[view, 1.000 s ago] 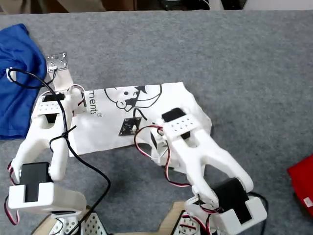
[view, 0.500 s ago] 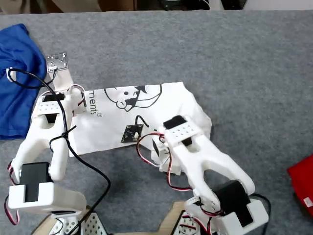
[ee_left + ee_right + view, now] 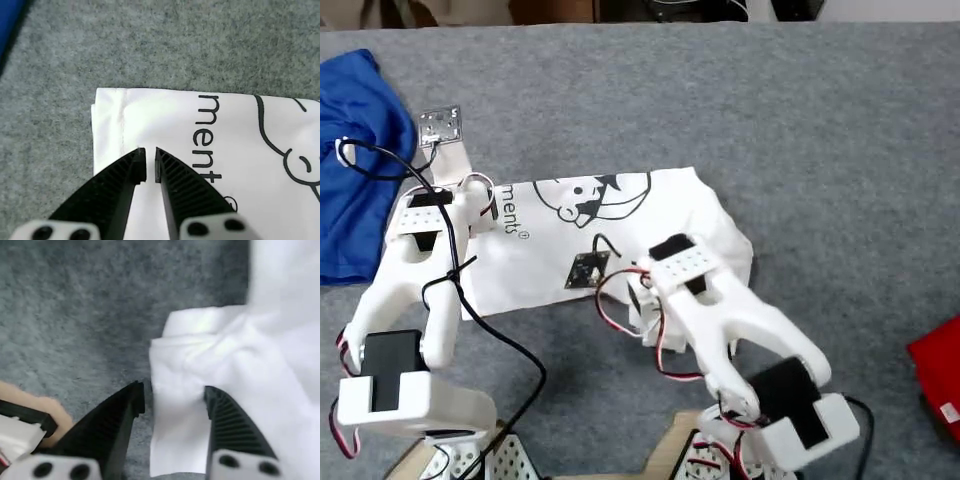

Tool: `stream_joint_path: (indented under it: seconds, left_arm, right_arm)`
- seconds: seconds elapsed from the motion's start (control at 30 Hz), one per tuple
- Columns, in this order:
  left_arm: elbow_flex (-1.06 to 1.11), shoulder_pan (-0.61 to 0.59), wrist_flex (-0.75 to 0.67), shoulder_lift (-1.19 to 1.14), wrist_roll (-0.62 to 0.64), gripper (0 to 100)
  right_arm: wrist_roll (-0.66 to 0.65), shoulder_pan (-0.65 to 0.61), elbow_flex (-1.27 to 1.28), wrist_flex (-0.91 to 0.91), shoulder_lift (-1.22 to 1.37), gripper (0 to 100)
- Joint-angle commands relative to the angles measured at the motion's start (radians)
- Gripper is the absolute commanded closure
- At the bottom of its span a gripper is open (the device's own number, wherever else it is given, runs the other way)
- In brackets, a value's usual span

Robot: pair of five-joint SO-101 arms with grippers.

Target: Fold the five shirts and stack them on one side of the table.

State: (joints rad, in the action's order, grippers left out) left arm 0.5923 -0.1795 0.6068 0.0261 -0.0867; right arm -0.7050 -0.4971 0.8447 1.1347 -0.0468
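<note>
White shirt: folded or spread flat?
Folded, not neatly. The white shirt lies as a compact panel with its print cut off at the far fold; a bunched corner sits between the open right claw's fingers.

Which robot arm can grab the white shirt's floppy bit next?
Probably right. The right gripper is open, with a flap of the white shirt between its fingers; the left gripper is shut over another corner.

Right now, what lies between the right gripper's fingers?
An edge of the white printed fabric shirt lies between the open fingers of the right gripper, as the right wrist view shows.
</note>
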Motion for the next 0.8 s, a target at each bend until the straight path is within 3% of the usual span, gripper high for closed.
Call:
stream_joint_path:
  seconds: [0.0, 0.1, 0.23, 0.33, 0.77]
  left_arm:
    - [-0.04, 0.006, -0.005, 0.002, -0.011, 95]
    - [-0.04, 0.006, -0.005, 0.002, -0.011, 95]
    - [-0.04, 0.006, -0.005, 0.002, -0.012, 95]
    - [-0.04, 0.006, -0.005, 0.002, -0.012, 95]
    - [-0.04, 0.006, -0.005, 0.001, -0.015, 95]
  right_arm:
    - [0.006, -0.01, -0.001, -0.029, 0.082, 85.3]
    - [0.008, 0.008, -0.002, -0.029, 0.087, 87.5]
    - [0.009, 0.124, -0.044, -0.021, 0.087, 88.5]
    - [0.009, 0.186, -0.09, -0.014, 0.085, 95.4]
    - [-0.038, 0.191, -0.449, 0.278, 0.087, 99.3]
